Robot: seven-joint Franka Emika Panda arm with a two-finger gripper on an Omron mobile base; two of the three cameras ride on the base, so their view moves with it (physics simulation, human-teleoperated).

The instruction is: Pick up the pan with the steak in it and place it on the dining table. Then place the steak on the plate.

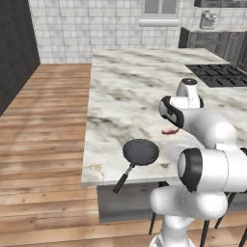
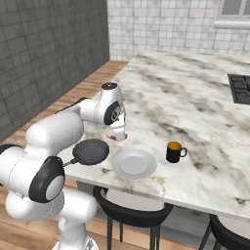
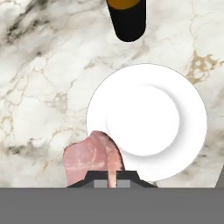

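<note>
The black pan (image 1: 141,151) (image 2: 91,151) sits empty near the front edge of the marble dining table (image 1: 120,91) (image 2: 195,112), its handle sticking out over the edge. My gripper (image 2: 119,134) (image 3: 112,178) is shut on the pink steak (image 3: 92,158) (image 1: 170,130) (image 2: 113,137). It holds the steak just above the tabletop, between the pan and the light plate (image 2: 134,163) (image 3: 146,120). In the hand view the steak hangs over the plate's left rim. The plate has nothing on it.
A dark mug (image 2: 173,152) (image 3: 127,19) with an orange inside stands just beyond the plate. A black gas stove (image 1: 217,75) (image 2: 240,88) is set into the far end of the top. Dark stools (image 2: 132,210) stand under the table's front edge.
</note>
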